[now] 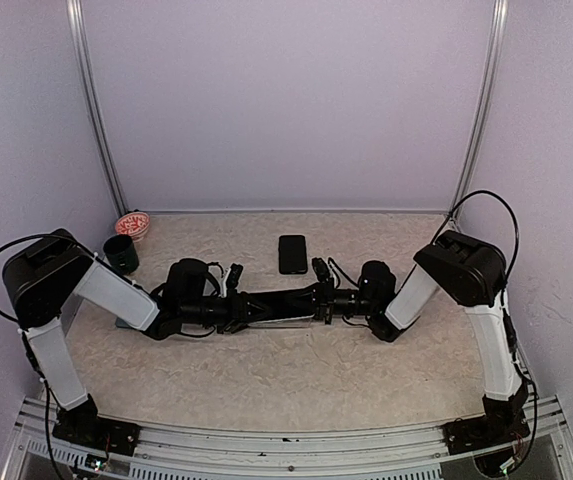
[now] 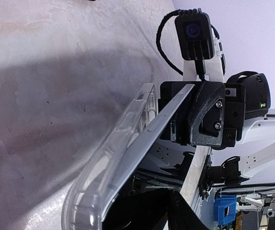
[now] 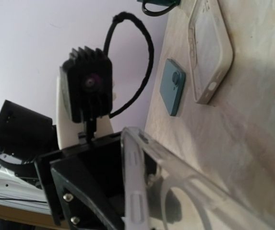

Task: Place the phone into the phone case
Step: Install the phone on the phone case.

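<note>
Phone case (image 2: 123, 148), clear plastic, clasped by left hand (image 1: 244, 307) and right hand (image 1: 318, 300), black phone (image 1: 292, 254) apart

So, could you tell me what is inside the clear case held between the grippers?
A phone shows inside the clear case; the black phone lies apart, behind it. The left gripper and right gripper cover its ends.

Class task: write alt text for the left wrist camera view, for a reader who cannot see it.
A clear phone case, tilted above the table, is gripped at its far end by the right end effector, whose camera sits above.
</note>
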You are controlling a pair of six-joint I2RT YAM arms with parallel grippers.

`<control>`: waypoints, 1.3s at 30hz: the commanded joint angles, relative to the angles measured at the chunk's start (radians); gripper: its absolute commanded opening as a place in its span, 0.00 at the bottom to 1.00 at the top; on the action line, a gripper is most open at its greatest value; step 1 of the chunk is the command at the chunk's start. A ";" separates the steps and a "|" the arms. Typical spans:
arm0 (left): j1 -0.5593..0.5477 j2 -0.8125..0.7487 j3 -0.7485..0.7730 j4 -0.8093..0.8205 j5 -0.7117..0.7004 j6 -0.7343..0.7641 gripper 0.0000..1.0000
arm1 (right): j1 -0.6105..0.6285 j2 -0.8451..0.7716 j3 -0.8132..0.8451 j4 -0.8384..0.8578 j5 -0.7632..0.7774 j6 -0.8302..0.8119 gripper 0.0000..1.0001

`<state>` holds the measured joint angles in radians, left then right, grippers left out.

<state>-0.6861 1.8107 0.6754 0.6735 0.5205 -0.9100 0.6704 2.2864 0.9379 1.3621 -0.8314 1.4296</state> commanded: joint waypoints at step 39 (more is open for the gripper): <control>-0.003 -0.040 -0.006 0.175 0.060 0.027 0.20 | 0.016 -0.210 0.026 -0.626 0.049 -0.315 0.35</control>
<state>-0.6861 1.8107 0.6662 0.7479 0.5522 -0.9138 0.6720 2.0972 0.9550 0.8261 -0.7925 1.1366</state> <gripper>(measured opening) 0.239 0.344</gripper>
